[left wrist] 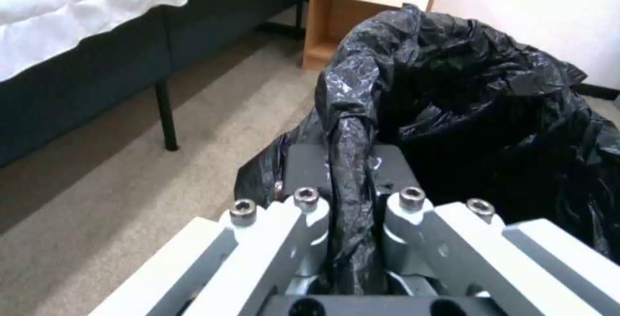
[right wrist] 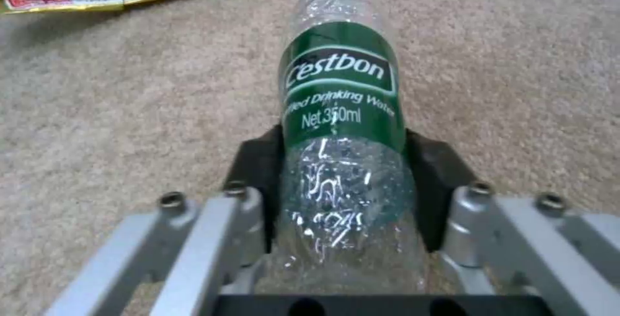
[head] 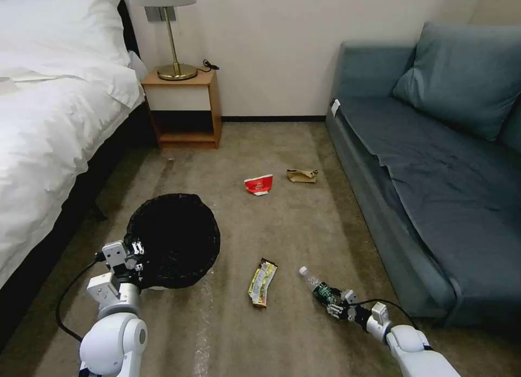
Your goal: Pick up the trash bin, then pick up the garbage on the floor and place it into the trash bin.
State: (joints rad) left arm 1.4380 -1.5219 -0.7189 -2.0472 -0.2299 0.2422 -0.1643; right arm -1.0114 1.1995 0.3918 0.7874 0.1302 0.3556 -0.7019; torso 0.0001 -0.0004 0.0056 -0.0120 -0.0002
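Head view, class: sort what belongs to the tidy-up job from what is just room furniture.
Job:
trash bin, gripped at its rim by left hand
bottle, between right hand fingers
snack wrapper
paper cup
brown paper

Furniture:
bed
nightstand
lamp
sofa

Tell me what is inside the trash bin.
Only the black bag lining the trash bin shows; its depths are too dark to tell. The left gripper pinches the rim.

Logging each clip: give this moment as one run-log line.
left gripper: shut on trash bin rim | right gripper: closing on bottle | wrapper, cup, paper: on carpet
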